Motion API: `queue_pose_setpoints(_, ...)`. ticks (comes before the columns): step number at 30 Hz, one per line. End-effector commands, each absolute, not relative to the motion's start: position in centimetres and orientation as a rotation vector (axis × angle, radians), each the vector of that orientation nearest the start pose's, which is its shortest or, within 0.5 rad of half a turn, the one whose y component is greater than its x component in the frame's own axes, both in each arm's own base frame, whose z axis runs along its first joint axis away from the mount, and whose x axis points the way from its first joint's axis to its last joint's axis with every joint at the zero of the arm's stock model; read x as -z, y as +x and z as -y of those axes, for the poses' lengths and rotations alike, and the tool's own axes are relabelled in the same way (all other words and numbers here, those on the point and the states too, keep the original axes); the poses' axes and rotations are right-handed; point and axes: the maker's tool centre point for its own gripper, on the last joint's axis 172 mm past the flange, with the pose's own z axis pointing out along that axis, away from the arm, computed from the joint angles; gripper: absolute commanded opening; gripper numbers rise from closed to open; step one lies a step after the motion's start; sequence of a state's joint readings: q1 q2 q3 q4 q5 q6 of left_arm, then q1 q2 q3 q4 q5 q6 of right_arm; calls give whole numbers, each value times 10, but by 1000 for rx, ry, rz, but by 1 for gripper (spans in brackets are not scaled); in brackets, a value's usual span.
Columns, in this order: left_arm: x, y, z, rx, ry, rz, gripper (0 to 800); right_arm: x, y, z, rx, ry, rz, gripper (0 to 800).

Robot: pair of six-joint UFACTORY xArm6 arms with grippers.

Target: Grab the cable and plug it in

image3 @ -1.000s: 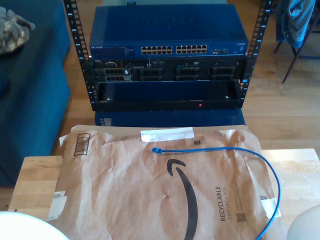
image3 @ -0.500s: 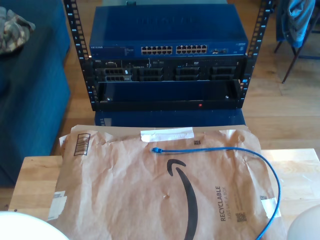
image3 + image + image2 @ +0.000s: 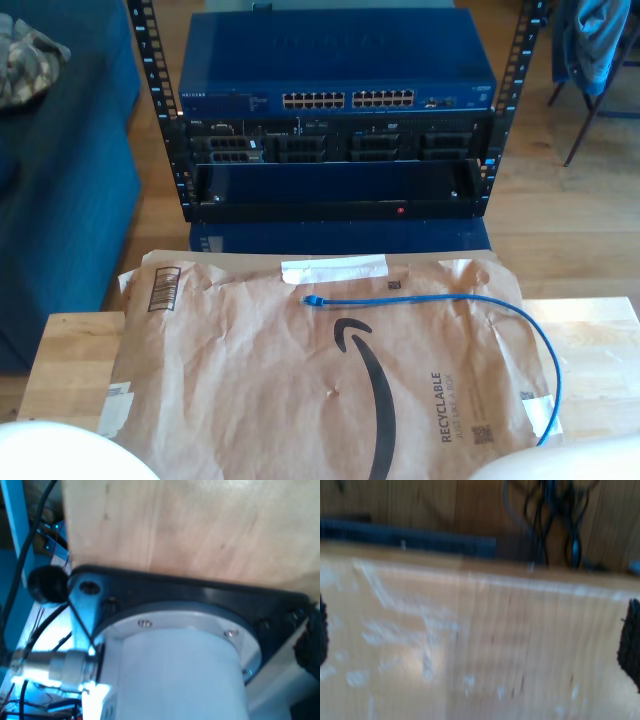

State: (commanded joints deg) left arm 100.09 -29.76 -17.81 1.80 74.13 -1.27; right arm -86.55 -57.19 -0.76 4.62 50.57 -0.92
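The blue cable (image 3: 470, 300) lay untouched on a brown paper mailer (image 3: 250, 380) spread over the wooden bench (image 3: 70, 350), one plug (image 3: 311, 299) pointing left, along the front of the rack with the blue network switch (image 3: 337, 72) beyond. My second gripper (image 3: 475, 625) hung with its dark fingers (image 3: 630, 642) spread wide over bare wood, nothing between them; whether my first gripper was released or clenched could not be told from its view of an arm base (image 3: 175, 675). A good pickup would likely mean closing just behind the plug, keeping it level and square to an open port (image 3: 350, 100), with slack left trailing behind the fingers.
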Motion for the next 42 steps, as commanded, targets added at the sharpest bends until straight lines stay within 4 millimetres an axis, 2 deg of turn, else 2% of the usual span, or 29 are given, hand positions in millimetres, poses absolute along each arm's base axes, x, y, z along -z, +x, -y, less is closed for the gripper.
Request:
queue_pose_setpoints(2, -100, -36, -167, 437, 1781, -2156, 800, -106, 28, 240, 276, -2250, -2270, 799)
queue_pose_setpoints(6, -111, -28, -183, 419, 1798, -2181, 800, -115, 30, 236, 251, -2155, -2326, 799)
queue_pose_setpoints(13, -130, -9, -184, 477, 1818, -2152, 800, -132, 32, 231, 195, -2047, -2372, 796)
queue_pose_setpoints(15, -136, -3, -186, 491, 1829, -2151, 800, -133, 33, 224, 117, -2012, -2355, 797)
queue_pose_setpoints(21, -140, 9, -191, 505, 1854, -2159, 800, -135, 34, 222, -65, -1949, -2288, 799)
queue_pose_setpoints(23, -144, 16, -195, 496, 1857, -2172, 800, -146, 37, 224, -75, -1936, -2289, 798)
queue_pose_setpoints(26, -147, 33, -197, 498, 1877, -2173, 800, -157, 52, 225, -126, -1902, -2302, 797)
queue_pose_setpoints(30, -155, 58, -202, 506, 1911, -2206, 800, -154, 88, 222, -248, -1885, -2303, 797)
queue_pose_setpoints(33, -159, 77, -193, 552, 1923, -2218, 800, -151, 109, 219, -329, -1881, -2302, 782)
queue_pose_setpoints(35, -161, 88, -182, 597, 1933, -2218, 800, -145, 111, 208, -424, -1942, -2259, 788)
queue_pose_setpoints(37, -167, 99, -180, 606, 1951, -2227, 800, -153, 117, 216, -403, -1931, -2286, 790)
queue_pose_setpoints(40, -169, 114, -174, 615, 1971, -2244, 800, -149, 119, 217, -422, -1858, -2348, 796)
queue_pose_setpoints(42, -168, 122, -169, 622, 1987, -2252, 800, -154, 126, 220, -403, -1869, -2348, 796)
